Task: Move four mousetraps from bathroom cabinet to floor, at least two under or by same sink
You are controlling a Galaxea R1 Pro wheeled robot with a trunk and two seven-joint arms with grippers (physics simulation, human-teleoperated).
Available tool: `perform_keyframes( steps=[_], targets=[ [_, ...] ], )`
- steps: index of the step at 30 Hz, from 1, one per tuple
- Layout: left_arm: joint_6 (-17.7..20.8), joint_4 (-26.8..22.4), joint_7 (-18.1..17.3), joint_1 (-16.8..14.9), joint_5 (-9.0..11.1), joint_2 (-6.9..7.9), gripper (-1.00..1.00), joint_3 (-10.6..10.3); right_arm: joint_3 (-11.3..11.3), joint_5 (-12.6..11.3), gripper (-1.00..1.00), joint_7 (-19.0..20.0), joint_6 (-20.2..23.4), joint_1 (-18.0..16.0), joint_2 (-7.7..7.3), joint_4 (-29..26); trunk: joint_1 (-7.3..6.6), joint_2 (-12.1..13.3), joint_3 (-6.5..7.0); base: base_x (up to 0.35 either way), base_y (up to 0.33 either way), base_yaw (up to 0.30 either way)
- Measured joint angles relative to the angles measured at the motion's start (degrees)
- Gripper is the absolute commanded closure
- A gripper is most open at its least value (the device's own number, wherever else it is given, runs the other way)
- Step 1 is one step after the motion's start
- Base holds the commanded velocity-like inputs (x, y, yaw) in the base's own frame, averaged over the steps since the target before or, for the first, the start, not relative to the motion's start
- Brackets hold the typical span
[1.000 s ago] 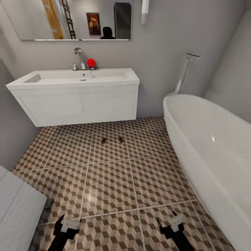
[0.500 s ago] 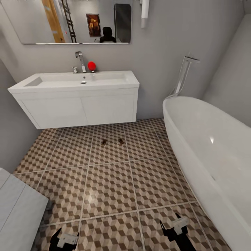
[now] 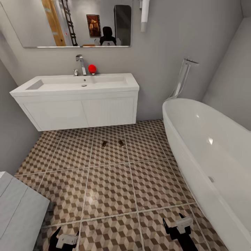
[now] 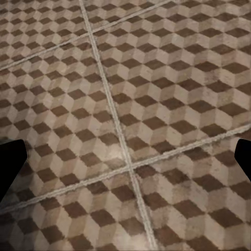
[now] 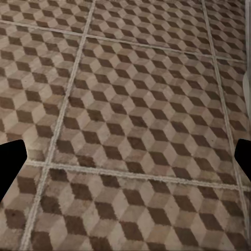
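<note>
Currently two mousetraps lie on the bathroom floor (image 3: pixel 108 181) in the middle of the head view, just in front of the sink unit (image 3: pixel 78 104) and well apart from both arms.

Left to right:
- Left gripper (image 3: pixel 64 240), bottom left of the frame: low over the tiles, fingers spread apart and holding nothing. The left wrist view confirms it, with dark fingertips (image 4: pixel 10 167) at either edge and bare tile between.
- Left mousetrap (image 3: pixel 104 143), centre: flat on the tiles, near the front edge of the sink unit, not under it as far as can be judged.
- Right mousetrap (image 3: pixel 121 142), centre: flat, just beside the first, with a gap between them.
- Right gripper (image 3: pixel 178 227), bottom right, close to the bathtub (image 3: pixel 209 153): fingers likewise apart and empty.

The two mousetraps and the cabinet remain to be dealt with.

Handling assessment: each mousetrap is judged to be a light, stiff wooden board, thin and lying flush with the floor. The wire parts look delicate and possibly sprung. Recommended hold is across the two long edges of the board, clear of the wire; detail at this range is too small to confirm its layout.
</note>
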Motion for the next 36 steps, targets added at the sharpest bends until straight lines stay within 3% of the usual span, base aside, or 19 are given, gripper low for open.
perform_keyframes(
  steps=[6, 11, 36],
  targets=[
    [-0.30, 0.00, 0.31, 0.02, 4.14, -0.01, -1.00, 0.07, 0.00, -0.18, -1.00, 0.06, -0.02, 0.00, -0.03, 0.00, -1.32, 2.41, 1.08, 0.000, 0.000, 0.000],
    [-0.33, 0.01, 0.42, 0.02, 5.52, -0.05, -1.00, 0.06, 0.00, -0.20, -1.00, 0.12, -0.02, 0.02, -0.04, 0.01, -2.42, 4.41, 1.97, 0.000, 0.000, 0.000],
    [0.13, 0.03, 0.47, 0.11, 6.08, -0.36, -1.00, 0.05, 0.09, -0.21, -1.00, 0.03, 0.47, 0.09, 0.37, 0.09, -7.91, 14.44, 6.46, 0.000, 0.000, 0.000]
  ],
)
